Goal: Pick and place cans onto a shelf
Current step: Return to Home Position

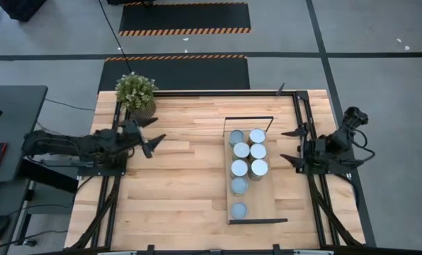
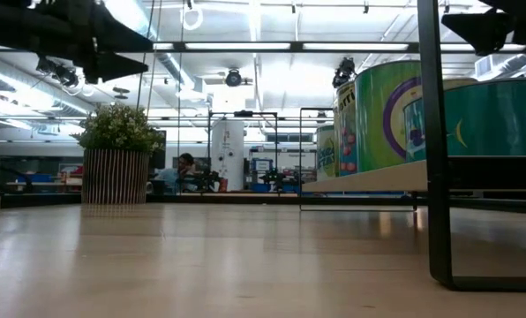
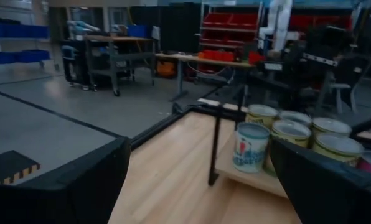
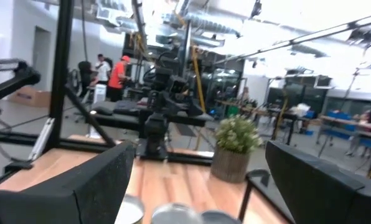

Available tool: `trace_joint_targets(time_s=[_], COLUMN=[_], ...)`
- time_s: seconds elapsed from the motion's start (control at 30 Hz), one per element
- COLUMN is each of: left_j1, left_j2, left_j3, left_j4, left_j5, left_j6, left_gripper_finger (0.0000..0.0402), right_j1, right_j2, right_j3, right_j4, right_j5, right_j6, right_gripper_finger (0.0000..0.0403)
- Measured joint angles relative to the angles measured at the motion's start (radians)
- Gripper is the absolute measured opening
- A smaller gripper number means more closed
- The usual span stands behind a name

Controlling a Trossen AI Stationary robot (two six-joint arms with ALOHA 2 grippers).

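Several cans [image 1: 248, 161] with round silvery tops stand on the light-wood shelf [image 1: 264, 202] at the table's right middle; they also show in the left wrist view [image 3: 279, 140] and the low view [image 2: 395, 115]. My left gripper [image 1: 154, 139] is open and empty, above the table's left part, left of the shelf. My right gripper [image 1: 290, 145] is open and empty, just right of the shelf's far half.
A potted plant [image 1: 136, 93] stands at the table's far left corner. The shelf's thin black frame [image 1: 248, 119] rises at its short ends. Bare wooden tabletop [image 1: 183, 191] lies between the left arm and the shelf. People show in the room behind the table.
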Motion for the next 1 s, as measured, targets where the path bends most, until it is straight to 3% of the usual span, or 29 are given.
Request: trace_joint_targets(time_s=[0.23,0.47,0.63,1.0], left_j1=[0.019,0.019,0.025,0.033], left_j2=[-0.220,-0.396,-0.390,-0.397], left_j3=[0.000,0.001,0.002,0.002], left_j4=[-0.189,-0.332,-0.361,-0.357], left_j5=[0.000,-0.038,-0.102,-0.101], left_j6=[0.000,0.003,0.008,0.076], left_gripper_finger=[0.0392,0.0392,0.0392,0.0392], right_j1=[-0.056,-0.160,-0.279,-0.496], right_j2=[0.000,0.000,0.000,0.001], right_j3=[0.000,0.000,-0.029,-0.105], right_j4=[0.036,0.059,0.064,0.105], right_j5=[-0.008,-0.089,-0.191,-0.376], right_j6=[-0.047,-0.041,0.021,0.138], right_gripper_finger=[0.0373,0.0371,0.0351,0.0288])
